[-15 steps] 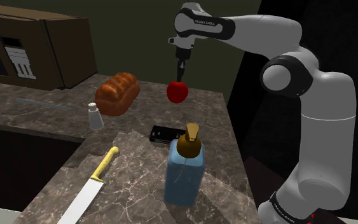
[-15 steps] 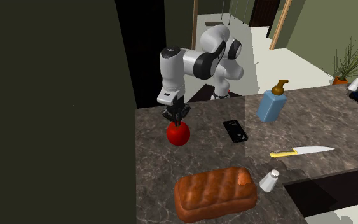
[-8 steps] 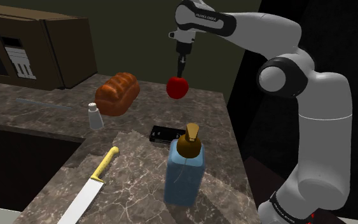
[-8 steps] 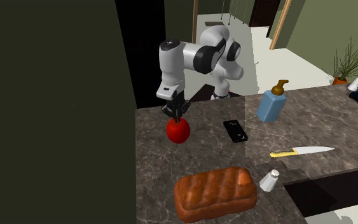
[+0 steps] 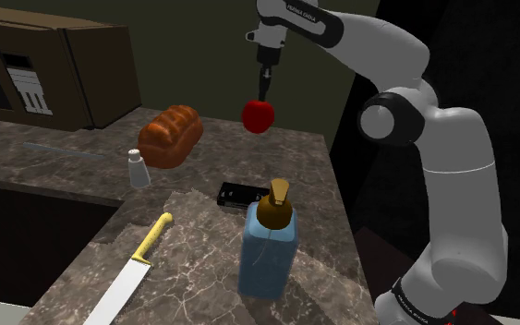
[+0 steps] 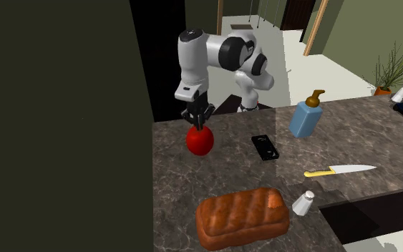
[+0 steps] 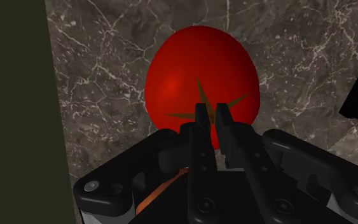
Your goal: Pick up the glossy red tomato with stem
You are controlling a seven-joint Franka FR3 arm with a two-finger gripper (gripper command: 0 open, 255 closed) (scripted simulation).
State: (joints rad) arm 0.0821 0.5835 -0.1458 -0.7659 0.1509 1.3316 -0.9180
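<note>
Tomato [image 5: 258, 115] under my tool [image 5: 264, 94], the rest spread across the table [image 5: 322, 185].
In the shoulder view my tool grips the tomato from above, over the table's far end. The bread loaf [image 5: 169, 135] lies to its left, with the shaker [image 5: 137, 168] just before the loaf. Nearer come the phone [image 5: 240, 193], then the soap dispenser [image 5: 269, 242], and the knife [image 5: 133, 272] lies to the dispenser's left.

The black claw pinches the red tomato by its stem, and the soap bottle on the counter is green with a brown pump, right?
Not quite: the soap bottle is blue, not green, as the shoulder view shows. Its pump is brown, and the gripper does pinch the tomato at its stem.
</note>
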